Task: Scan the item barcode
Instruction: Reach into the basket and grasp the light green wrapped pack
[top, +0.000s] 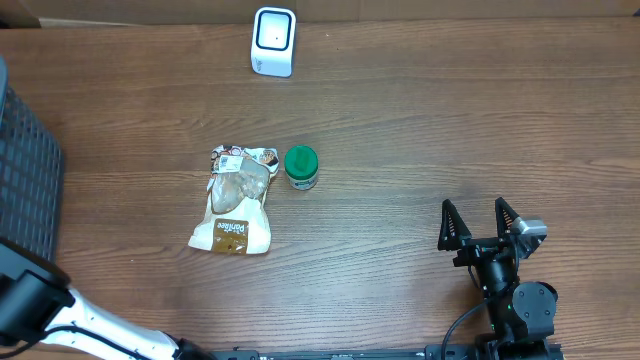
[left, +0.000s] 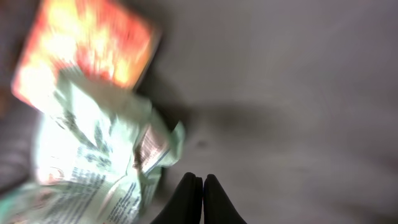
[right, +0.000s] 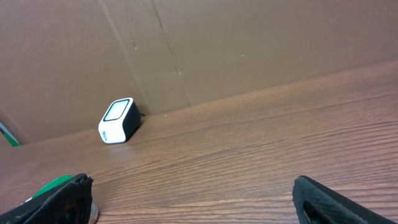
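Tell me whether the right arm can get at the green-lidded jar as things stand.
Probably yes. The right gripper is open, and only bare table lies between it and the green-lidded jar; the snack bag lies beyond.

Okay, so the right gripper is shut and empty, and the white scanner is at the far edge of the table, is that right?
Not quite: the right gripper is open, its fingers spread wide with nothing between them, as the overhead view shows. It is empty, and the white scanner does sit at the far edge of the table.
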